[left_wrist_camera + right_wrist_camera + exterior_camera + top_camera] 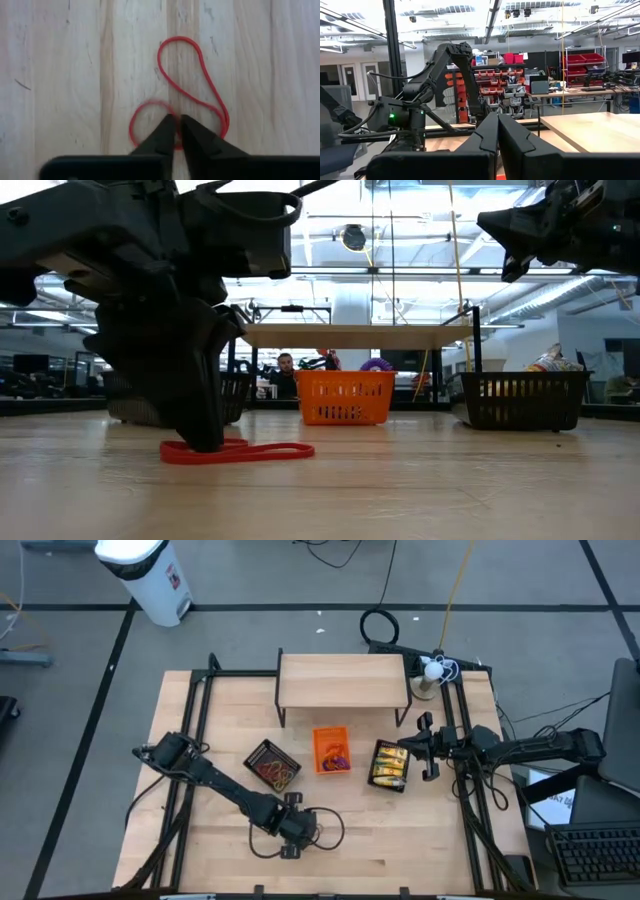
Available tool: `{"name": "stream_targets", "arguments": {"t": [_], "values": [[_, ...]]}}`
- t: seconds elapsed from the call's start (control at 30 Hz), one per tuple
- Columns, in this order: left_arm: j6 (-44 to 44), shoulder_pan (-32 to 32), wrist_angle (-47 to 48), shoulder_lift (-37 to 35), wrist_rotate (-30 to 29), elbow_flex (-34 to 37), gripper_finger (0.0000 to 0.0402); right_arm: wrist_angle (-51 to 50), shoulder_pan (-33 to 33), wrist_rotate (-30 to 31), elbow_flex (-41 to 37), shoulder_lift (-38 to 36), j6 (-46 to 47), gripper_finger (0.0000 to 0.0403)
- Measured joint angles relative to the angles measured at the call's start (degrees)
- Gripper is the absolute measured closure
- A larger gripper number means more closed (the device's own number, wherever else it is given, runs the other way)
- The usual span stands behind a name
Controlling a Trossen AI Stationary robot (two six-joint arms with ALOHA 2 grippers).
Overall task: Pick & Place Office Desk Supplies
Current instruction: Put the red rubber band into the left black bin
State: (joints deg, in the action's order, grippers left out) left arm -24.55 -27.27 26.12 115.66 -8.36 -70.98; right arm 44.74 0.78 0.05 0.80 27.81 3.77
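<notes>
**Pinching red rubber band, front-centre of table**

Left gripper [176, 136] is down on the table [400, 840], fingers clenched on the red rubber band [200, 95]; open wood all round it, front edge near; black mesh tray [272, 765], orange tray [331, 750] and second mesh tray [390, 764] sit farther back, wooden shelf [343, 680] behind them; right gripper [497, 131] clenched empty, raised beside the second tray; the left wrist and low views show the band's loop shape.

No text, label, brand, number or sign could be read anywhere; the white bin [148, 576] beyond the table carried a small red-marked sticker, and the paper [556, 802] beside the keyboard [594, 854] bore print, both too small to make out
</notes>
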Motion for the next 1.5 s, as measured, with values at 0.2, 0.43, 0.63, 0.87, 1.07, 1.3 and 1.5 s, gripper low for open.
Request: {"name": "stream_targets", "arguments": {"t": [0.2, 0.43, 0.63, 0.87, 1.07, 1.3, 1.5], "values": [[-1.3, 0.0, -1.6, -1.3, -0.8, 0.2, 0.0397, 0.0, 0.0, -0.1, 0.0, 0.0, 0.1, 0.0399], [-1.4, -0.6, -1.3, -12.5, -9.2, 0.3, 0.0399, -0.4, -0.1, -0.1, 0.0, 0.0, 2.2, 0.0399], [-0.2, -2.0, 3.2, -26.5, -19.5, 0.4, 0.04, -0.4, -0.1, -0.1, 0.0, 0.0, 2.0, 0.0399], [-3.2, -2.2, 17.7, -37.2, -27.3, 0.3, 0.04, -0.4, -0.1, -0.1, 0.0, 0.0, 1.6, 0.0399], [-7.7, -0.4, 25.6, -38.1, -29.4, 0.7, 0.0401, -0.5, -0.1, -0.1, 0.0, 0.0, 1.3, 0.0399], [-11.2, 4.4, 25.6, -35.3, -29.2, 5.0, 0.0401, -0.4, -0.1, 0.1, 0.0, 0.0, 1.3, 0.0399], [-14.3, 7.7, 26.5, -34.1, -26.5, 7.9, 0.0401, -0.7, -0.1, 0.1, 0.0, 0.0, 2.9, 0.0399]]}}
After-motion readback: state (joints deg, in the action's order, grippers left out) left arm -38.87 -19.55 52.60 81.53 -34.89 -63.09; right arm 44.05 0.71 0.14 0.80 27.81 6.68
